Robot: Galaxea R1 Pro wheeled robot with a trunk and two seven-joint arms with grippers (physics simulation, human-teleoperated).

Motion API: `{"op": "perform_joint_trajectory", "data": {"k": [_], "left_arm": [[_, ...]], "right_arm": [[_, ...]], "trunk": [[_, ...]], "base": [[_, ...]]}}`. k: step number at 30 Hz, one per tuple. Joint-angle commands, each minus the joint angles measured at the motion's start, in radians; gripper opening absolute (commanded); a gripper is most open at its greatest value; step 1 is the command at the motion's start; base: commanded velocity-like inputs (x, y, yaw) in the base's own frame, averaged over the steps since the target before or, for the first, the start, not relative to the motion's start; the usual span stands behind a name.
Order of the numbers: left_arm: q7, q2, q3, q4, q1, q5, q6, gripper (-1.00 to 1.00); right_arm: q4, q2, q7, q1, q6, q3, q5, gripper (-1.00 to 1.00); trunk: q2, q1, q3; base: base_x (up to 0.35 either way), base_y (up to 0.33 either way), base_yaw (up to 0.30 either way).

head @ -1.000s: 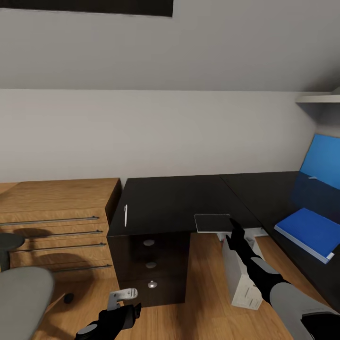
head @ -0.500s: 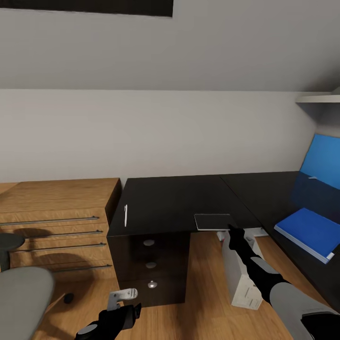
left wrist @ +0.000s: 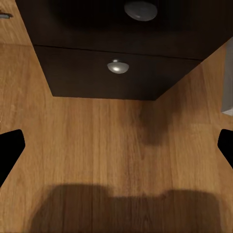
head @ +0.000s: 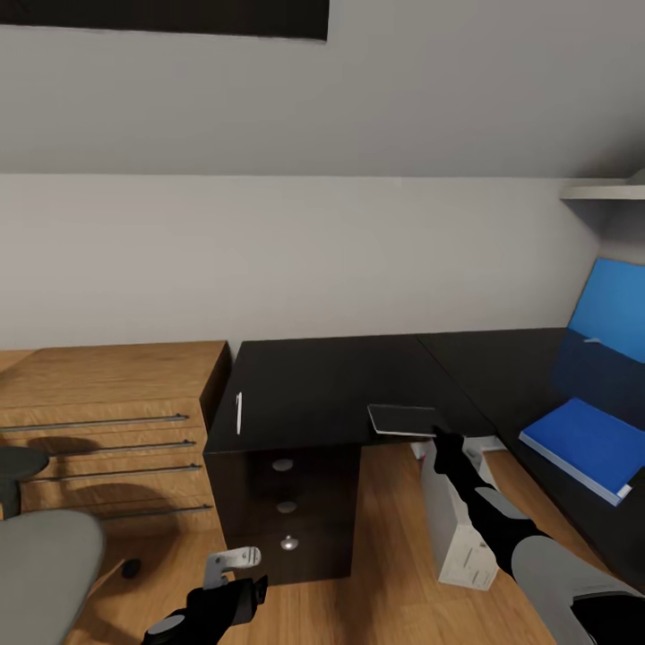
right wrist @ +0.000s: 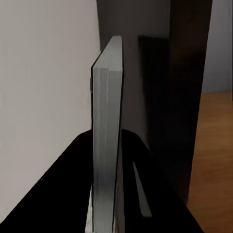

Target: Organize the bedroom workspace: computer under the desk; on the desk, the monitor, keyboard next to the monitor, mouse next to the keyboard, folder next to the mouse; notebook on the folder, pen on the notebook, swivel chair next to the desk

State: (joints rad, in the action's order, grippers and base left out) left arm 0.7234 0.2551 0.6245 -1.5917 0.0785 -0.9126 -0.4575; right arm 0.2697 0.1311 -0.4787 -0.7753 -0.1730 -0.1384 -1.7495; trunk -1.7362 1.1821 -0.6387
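The grey notebook (head: pixel 401 419) lies at the front edge of the black desk (head: pixel 331 376), its near side slightly raised. My right gripper (head: pixel 441 441) is shut on that near edge; the right wrist view shows the notebook (right wrist: pixel 108 141) edge-on between the dark fingers (right wrist: pixel 63 194). The white pen (head: pixel 238 412) rests near the desk's left front corner. The blue folder (head: pixel 582 443) lies on the desk's right wing. The white computer (head: pixel 459 524) stands on the floor under my right arm. My left gripper (head: pixel 233 573) hangs low by the drawer unit (left wrist: pixel 116 67), open and empty.
A light wood drawer chest (head: pixel 107 421) stands left of the desk. The grey swivel chair (head: pixel 40 564) sits at the lower left, with one of its dark casters (head: pixel 132 567) on the floor beside it. A blue wall panel (head: pixel 614 309) leans at the far right under a shelf (head: pixel 600 190).
My right gripper closed on the notebook's near edge, and that edge has tipped up a little. The head view shifted slightly.
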Motion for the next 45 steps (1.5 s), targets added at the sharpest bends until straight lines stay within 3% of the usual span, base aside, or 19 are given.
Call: {"op": "perform_joint_trajectory", "data": {"k": [1, 6, 12, 16, 20, 25, 29, 31, 33, 36, 41, 45], "left_arm": [[0.01, -0.001, -0.001, 0.009, 0.001, -0.006, -0.001, 1.0], [0.009, -0.012, 0.002, 0.078, 0.001, -0.004, -0.001, 1.0], [0.008, -0.077, -0.003, 0.172, 0.001, 0.0, 0.002, 1.0], [0.005, -0.095, -0.004, 0.288, 0.001, 0.006, 0.007, 1.0], [0.003, -0.098, -0.004, 0.378, 0.001, 0.007, 0.033, 1.0], [0.003, -0.1, -0.002, 0.427, 0.001, 0.009, 0.075, 1.0], [0.003, -0.1, -0.002, 0.466, 0.001, 0.009, 0.089, 1.0], [0.002, -0.1, -0.002, 0.473, 0.001, 0.01, 0.09, 1.0], [0.002, -0.098, -0.002, 0.481, 0.001, 0.01, 0.093, 1.0], [0.002, -0.098, -0.003, 0.5, 0.001, 0.008, 0.102, 1.0], [0.002, -0.099, -0.001, 0.543, 0.001, 0.008, 0.204, 1.0], [0.002, -0.1, 0.002, 0.547, 0.001, 0.008, 0.228, 1.0]], "right_arm": [[0.0, 0.0, -0.011, -0.001, -0.004, -0.009, -0.015, -1.0], [0.003, -0.001, -0.011, -0.001, -0.004, -0.01, -0.015, -1.0], [0.032, 0.0, -0.013, -0.001, -0.004, -0.012, -0.014, -1.0], [0.087, 0.004, -0.011, -0.001, -0.004, -0.012, -0.012, -1.0], [0.102, 0.004, -0.009, -0.001, -0.004, -0.013, -0.012, -1.0], [0.163, 0.003, 0.024, -0.001, -0.003, -0.014, -0.011, -1.0], [0.337, 0.009, 0.221, -0.001, -0.004, -0.011, -0.01, -1.0], [0.359, 0.012, 0.253, -0.001, -0.004, -0.01, -0.009, -1.0], [0.38, 0.041, 0.291, 0.0, -0.006, -0.009, -0.011, -1.0], [0.389, 0.079, 0.295, 0.01, -0.015, -0.008, -0.017, -1.0], [0.387, 0.087, 0.279, 0.017, -0.018, -0.007, -0.016, -1.0], [0.387, 0.088, 0.277, 0.019, -0.017, -0.007, -0.016, -1.0]], "trunk": [[0.007, -0.004, 0.002], [0.042, -0.023, 0.018], [0.084, -0.046, 0.037], [0.112, -0.062, 0.049], [0.14, -0.077, 0.062], [0.175, -0.096, 0.077], [0.196, -0.108, 0.087], [0.196, -0.108, 0.087], [0.196, -0.108, 0.087], [0.196, -0.108, 0.087], [0.196, -0.108, 0.087], [0.196, -0.108, 0.087]], "base": [[0.0, 0.0, 0.0], [0.0, 0.0, 0.0], [0.0, 0.0, 0.0], [0.0, 0.0, 0.0], [0.0, 0.0, 0.0], [0.0, 0.0, 0.0], [0.0, 0.0, 0.0], [0.0, 0.0, 0.0], [0.0, 0.0, 0.0], [0.0, 0.0, 0.0], [0.0, 0.0, 0.0], [0.0, 0.0, 0.0]]}}
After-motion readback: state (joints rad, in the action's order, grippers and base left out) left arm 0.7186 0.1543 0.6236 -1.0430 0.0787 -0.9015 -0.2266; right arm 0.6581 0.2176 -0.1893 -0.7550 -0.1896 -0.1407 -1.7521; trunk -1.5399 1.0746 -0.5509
